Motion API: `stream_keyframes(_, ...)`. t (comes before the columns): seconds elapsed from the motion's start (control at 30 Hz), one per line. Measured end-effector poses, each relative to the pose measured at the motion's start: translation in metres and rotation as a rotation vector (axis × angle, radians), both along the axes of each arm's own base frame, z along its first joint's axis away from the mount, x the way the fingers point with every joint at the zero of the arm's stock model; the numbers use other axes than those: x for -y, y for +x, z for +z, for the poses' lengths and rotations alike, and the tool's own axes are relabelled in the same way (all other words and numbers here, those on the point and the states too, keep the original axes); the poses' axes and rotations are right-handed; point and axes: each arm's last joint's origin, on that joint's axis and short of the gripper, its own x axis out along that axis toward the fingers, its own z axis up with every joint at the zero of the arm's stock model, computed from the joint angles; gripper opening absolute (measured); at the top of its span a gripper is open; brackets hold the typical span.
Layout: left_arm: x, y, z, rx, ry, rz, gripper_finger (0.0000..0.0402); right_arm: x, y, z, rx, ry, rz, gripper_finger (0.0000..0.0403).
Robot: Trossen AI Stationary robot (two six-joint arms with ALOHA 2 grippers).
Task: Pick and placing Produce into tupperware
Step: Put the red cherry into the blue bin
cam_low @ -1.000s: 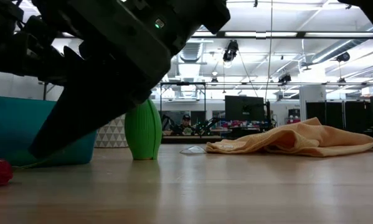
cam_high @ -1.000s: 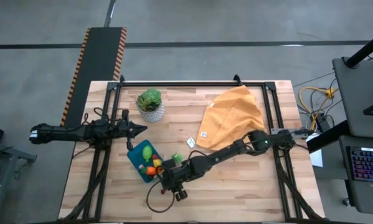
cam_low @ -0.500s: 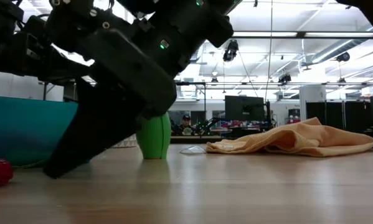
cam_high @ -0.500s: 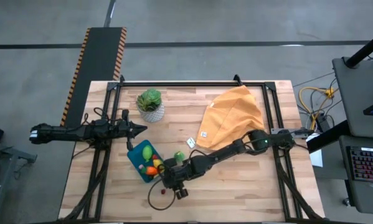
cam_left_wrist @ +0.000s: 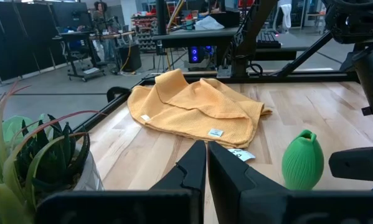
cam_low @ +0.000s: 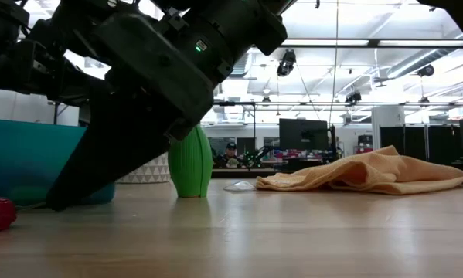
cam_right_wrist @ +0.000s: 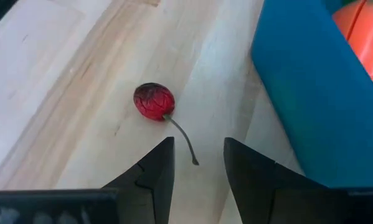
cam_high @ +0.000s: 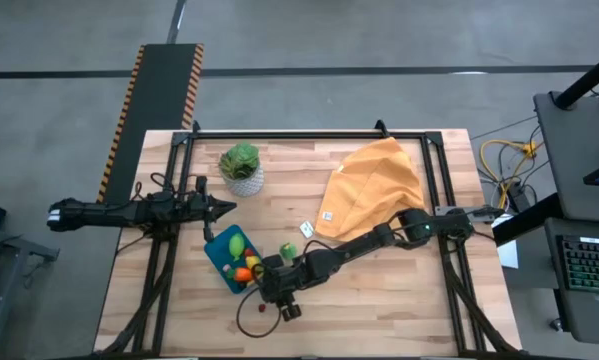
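Hovering with fingers apart, the right gripper (cam_right_wrist: 197, 163) faces a cherry (cam_right_wrist: 154, 101) at eleven o'clock (light, rollable); grip its body.

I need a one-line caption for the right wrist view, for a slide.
Right gripper, fingers open, poised near a red cherry lying on the wooden table beside the teal tupperware.
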Motion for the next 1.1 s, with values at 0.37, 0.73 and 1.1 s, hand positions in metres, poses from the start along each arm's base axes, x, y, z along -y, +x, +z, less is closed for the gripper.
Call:
stream_keyframes(0.37, 0.0000, 0.0000, 0.0000, 0.000, 0.000, 0.000, 0.0000, -0.0005, -0.0005, -0.0005, -0.004, 0.004, 0.002, 0.0094)
stream_keyframes(0.73, 0.0000, 0.0000, 0.0000, 0.000, 0.000, 0.000, 0.0000, -0.0011, -0.0008, -0.0008, -0.003, 0.001, 0.006, 0.0032)
stream_keyframes(1.1, 0.0000, 0.0000, 0.0000, 0.000, 0.000, 0.000, 0.0000, -0.0016, -0.0010, -0.0008, 0.001, -0.009, 0.019, 0.0009)
